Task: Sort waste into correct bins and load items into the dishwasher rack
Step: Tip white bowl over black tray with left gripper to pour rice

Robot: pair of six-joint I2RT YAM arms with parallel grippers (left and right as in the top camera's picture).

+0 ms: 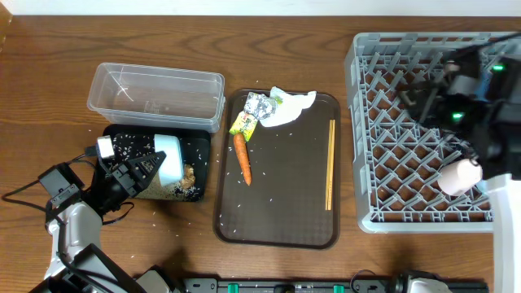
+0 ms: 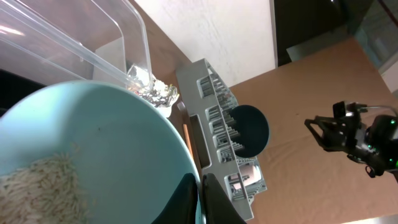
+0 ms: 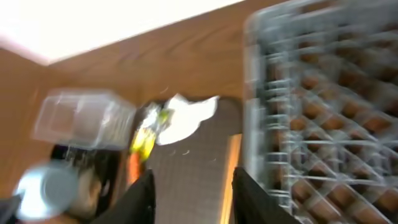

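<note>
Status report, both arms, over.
Left gripper shut on light blue cup, tipped over black tray, rice inside. Right gripper open, empty, above rack; pink cup in rack. Carrot, wrappers, chopsticks on brown tray.

I see pale grey shells on the left arm (image 1: 72,232), a looping black cable (image 1: 23,190) and a black left gripper (image 2: 200,202); the right arm (image 1: 476,89) is black with small green lights (image 1: 496,67).

Carrot (image 1: 242,159) is showing orange; cup (image 1: 168,155) is showing light blue; rack (image 1: 391,195) is showing grey lattice; tray (image 1: 197,150) is showing black, speckled white.
</note>
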